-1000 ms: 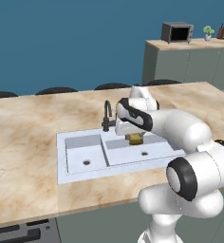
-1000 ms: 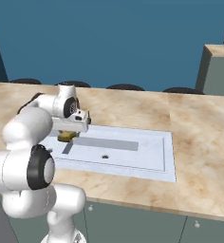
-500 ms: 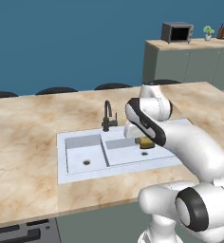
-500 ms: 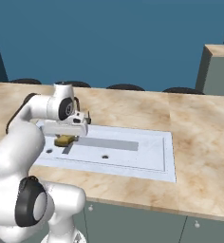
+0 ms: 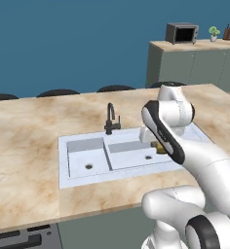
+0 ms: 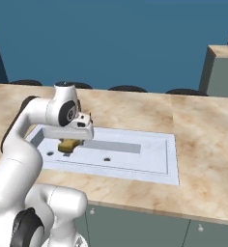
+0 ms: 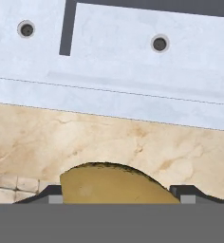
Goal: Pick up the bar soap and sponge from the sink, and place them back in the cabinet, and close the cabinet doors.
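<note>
Hand view, bottom centre: one sponge (image 7: 115, 186), mustard-yellow, sits between the two dark fingers (image 7: 46, 195), whose tips show at its left and right ends; fingers are clamped on it. Above the sponge in that frame lies a band of marbled beige table (image 7: 133, 142), and above that the pale sink (image 7: 114, 97) with two round drains, one at upper left and one at upper centre-right, so the sponge is held over the table edge beside the sink rather than in a basin. Right base view: the gripper (image 6: 70, 144) sits at centre left, hanging under the white wrist, with the sponge (image 6: 69, 145) showing as one yellow-brown block beneath it, over the left end of the sink (image 6: 149, 159). Left base view: the sponge (image 5: 161, 147) is a small yellow patch just right of centre, mostly hidden behind the arm's forearm, at the right end of the sink (image 5: 83, 170). That sink has two basins, a smaller one left and a longer one right, each with one drain. One thin black faucet (image 5: 110, 119) stands at the sink's back rim, centre of the frame. Farther back, four dark rounded seat tops line the table's far edge. Upper right of the frame: one grey-green counter unit (image 5: 195, 63) carrying one microwave (image 5: 182, 32), one small potted plant (image 5: 214, 33) and a knife block (image 5: 227, 32).
</note>
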Available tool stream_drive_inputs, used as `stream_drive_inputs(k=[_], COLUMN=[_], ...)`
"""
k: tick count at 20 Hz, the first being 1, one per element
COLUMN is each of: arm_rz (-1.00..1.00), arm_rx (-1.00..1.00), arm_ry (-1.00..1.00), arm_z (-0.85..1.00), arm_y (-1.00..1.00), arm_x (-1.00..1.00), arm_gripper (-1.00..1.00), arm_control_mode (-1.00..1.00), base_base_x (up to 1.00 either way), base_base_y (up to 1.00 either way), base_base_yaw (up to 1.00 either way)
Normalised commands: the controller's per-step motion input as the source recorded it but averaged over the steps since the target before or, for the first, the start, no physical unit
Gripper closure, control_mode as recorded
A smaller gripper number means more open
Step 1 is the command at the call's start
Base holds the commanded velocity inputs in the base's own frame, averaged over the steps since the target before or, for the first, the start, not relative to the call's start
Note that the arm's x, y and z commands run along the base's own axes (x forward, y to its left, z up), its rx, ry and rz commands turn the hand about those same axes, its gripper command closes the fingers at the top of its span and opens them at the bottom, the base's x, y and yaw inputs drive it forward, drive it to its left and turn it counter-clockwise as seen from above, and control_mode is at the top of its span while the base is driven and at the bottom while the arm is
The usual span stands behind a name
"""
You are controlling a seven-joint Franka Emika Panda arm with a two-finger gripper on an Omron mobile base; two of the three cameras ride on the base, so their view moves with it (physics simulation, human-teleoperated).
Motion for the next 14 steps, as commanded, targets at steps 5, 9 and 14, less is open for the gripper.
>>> stream_drive_inputs(k=[5,9,14], arm_rz=[0.00,0.00,0.00], arm_rx=[0.00,0.00,0.00], arm_ry=[0.00,0.00,0.00], arm_z=[0.46,0.58,0.54], arm_y=[-0.27,-0.22,-0.18], arm_x=[-0.06,-0.04,-0.17], arm_gripper=[1.00,1.00,1.00], arm_control_mode=[-1.00,-1.00,-1.00], base_base_x=[0.00,0.00,0.00], base_base_y=[0.00,0.00,0.00], base_base_yaw=[0.00,0.00,0.00])
